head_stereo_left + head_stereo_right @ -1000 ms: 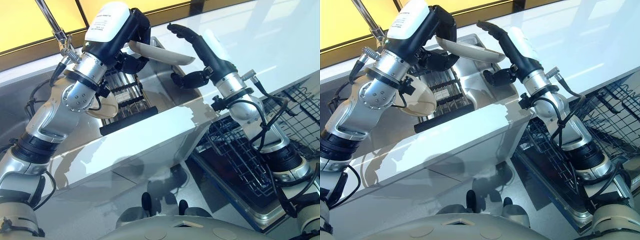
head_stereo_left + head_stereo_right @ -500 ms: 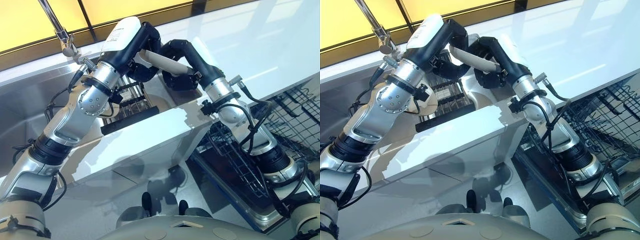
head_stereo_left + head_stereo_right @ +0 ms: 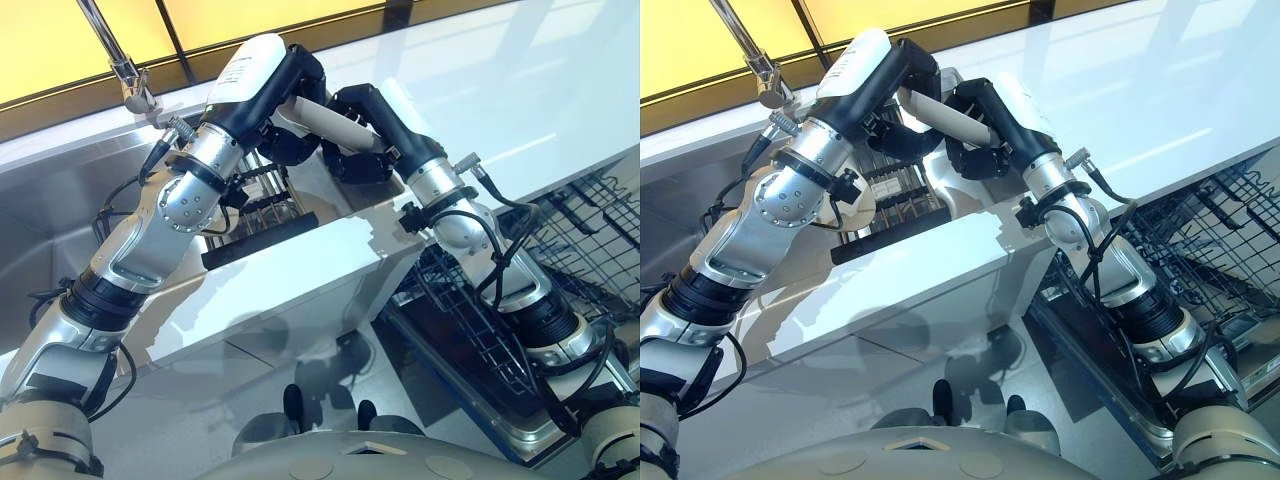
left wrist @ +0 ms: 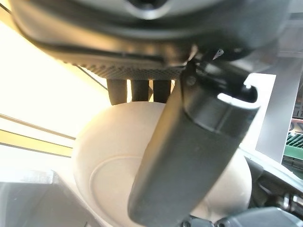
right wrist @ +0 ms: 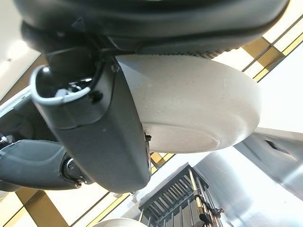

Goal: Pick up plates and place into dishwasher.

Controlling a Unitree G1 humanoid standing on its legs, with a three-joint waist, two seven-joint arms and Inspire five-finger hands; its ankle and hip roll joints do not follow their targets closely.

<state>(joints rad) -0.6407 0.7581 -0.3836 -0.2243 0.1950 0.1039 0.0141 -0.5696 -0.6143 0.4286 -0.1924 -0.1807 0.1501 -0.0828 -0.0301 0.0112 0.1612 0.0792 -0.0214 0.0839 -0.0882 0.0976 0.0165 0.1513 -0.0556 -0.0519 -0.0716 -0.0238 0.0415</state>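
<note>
While both hands (image 3: 300, 95) grip plate (image 4: 113, 156), rack (image 5: 170, 194) seemingly below

- A cream plate (image 4: 111, 163) is seen from its underside, held by the left hand (image 4: 156, 56).
- The thumb (image 4: 189, 156) is laid across the plate's underside.
- Dark fingers (image 4: 139, 90) are curled behind its far rim.

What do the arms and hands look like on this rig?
Both arms are silver-grey jointed metal with black rings at the joints and black cables looped along them. The left hand is dark with a white cover bearing small print on its back; the right hand is dark too, with a white panel on its back.
</note>
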